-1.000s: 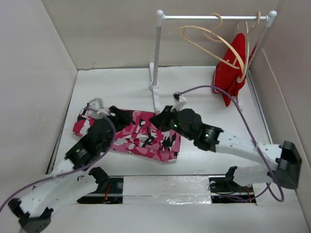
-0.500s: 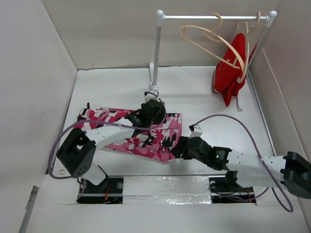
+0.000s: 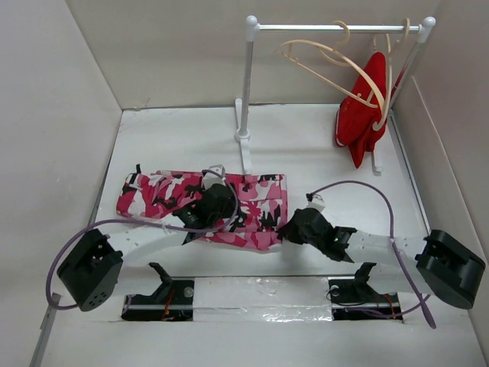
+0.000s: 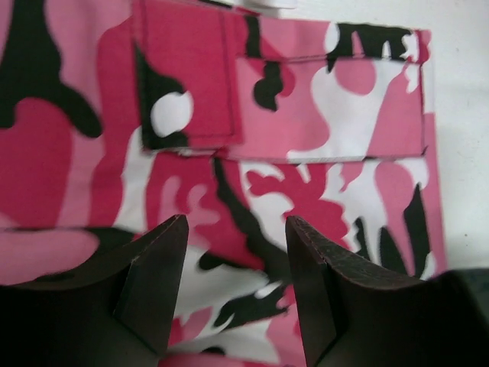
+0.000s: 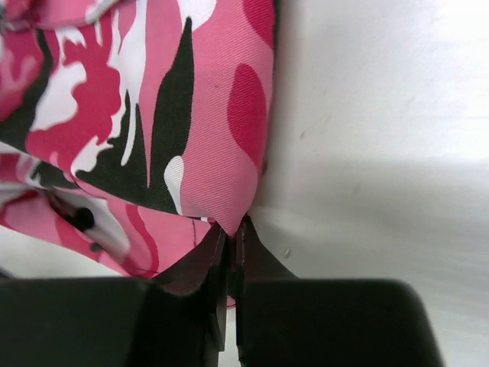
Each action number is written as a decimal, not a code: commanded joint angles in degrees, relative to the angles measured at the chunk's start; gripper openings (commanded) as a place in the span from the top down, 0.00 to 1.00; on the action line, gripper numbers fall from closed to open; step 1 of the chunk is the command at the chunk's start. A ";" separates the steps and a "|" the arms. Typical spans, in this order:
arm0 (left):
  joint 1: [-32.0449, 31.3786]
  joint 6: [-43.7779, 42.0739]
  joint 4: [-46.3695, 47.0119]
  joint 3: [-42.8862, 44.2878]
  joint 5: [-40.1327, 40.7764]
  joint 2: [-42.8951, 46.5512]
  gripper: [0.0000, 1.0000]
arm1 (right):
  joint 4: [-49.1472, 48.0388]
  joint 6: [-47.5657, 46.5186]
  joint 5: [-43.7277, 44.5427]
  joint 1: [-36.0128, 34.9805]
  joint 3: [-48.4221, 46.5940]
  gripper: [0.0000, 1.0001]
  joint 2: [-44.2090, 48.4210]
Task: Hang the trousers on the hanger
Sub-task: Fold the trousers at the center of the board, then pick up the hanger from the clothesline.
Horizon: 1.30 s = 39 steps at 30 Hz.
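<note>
The camouflage trousers (image 3: 252,206) lie folded flat on the table's left middle. My left gripper (image 3: 205,200) hovers over their middle, open and empty; the left wrist view shows the print (image 4: 321,115) between its spread fingers (image 4: 157,260). My right gripper (image 3: 284,232) is at the trousers' near right corner and is shut on the fabric edge (image 5: 229,176). The bare pale wooden hanger (image 3: 321,65) hangs on the rack's rail at the back right.
A white garment rack (image 3: 246,84) stands at the back, its base post just beyond the trousers. A second hanger with a plain red garment (image 3: 363,115) hangs at its right end. Cardboard walls enclose the table on the left, back and right.
My left gripper has come back toward me from the trousers' far edge to their middle. My right gripper has come down to the near right corner. The trousers now lie flatter.
</note>
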<state>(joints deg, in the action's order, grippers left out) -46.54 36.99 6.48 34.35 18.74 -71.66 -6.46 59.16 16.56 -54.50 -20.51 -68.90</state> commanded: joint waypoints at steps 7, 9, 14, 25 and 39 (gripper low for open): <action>-0.30 6.25 1.78 -8.50 5.86 9.43 0.49 | 4.07 -6.85 -3.36 13.01 2.23 0.89 12.82; -0.30 6.95 0.39 -8.77 7.70 10.92 0.49 | 6.36 -8.95 -4.25 13.71 1.53 0.56 15.02; -0.30 4.41 -0.59 -5.27 6.84 15.49 0.49 | 23.14 -14.85 -4.09 13.19 -9.59 0.18 22.48; -2.06 -5.88 9.34 3.27 0.50 17.52 1.00 | 19.04 -34.90 -21.63 39.09 -52.40 1.00 11.63; -4.87 -12.47 14.97 -3.94 -3.45 23.67 0.69 | 24.40 -45.18 -29.75 58.63 -85.85 0.18 -24.62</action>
<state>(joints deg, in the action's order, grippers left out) -51.05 26.17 17.21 30.48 17.32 -49.98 17.61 17.87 -12.67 2.61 -106.94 -96.49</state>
